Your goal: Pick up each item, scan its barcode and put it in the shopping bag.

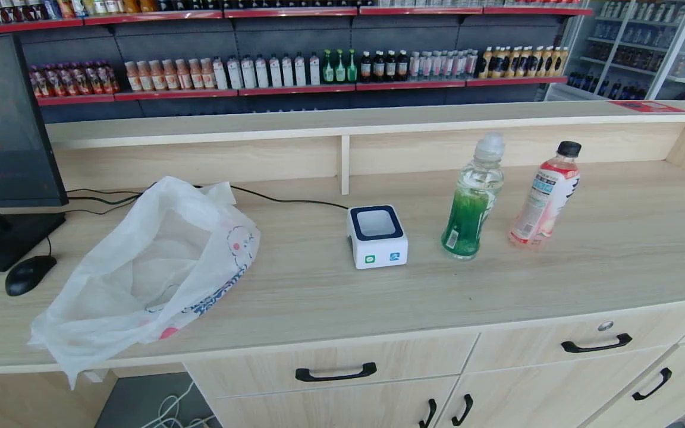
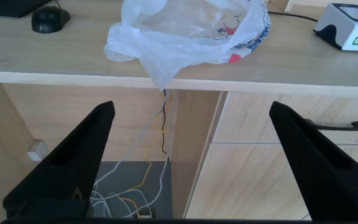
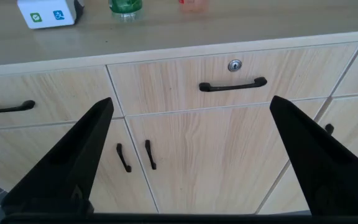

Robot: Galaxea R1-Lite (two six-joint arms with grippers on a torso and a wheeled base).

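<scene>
My left gripper (image 2: 191,112) hangs below the white plastic shopping bag (image 2: 185,34), fingers wide apart; my right gripper (image 3: 191,106) faces the pale wooden drawers (image 3: 166,81), fingers likewise spread.

No print is readable (too small): lettering on the shopping bag (image 1: 158,267), labels on the green bottle (image 1: 472,205) and pink bottle (image 1: 546,196), scanner (image 1: 376,238) icons.

**Surroundings of the counter**

A dark monitor (image 1: 3,119) stood at the left end of the wooden counter (image 1: 330,297), with a black mouse (image 1: 29,274) just beside its base. A cable (image 1: 295,201) ran along the back. Drawers (image 1: 402,356) with black handles lay beneath, and stocked shelves (image 1: 295,89) stood behind.
</scene>
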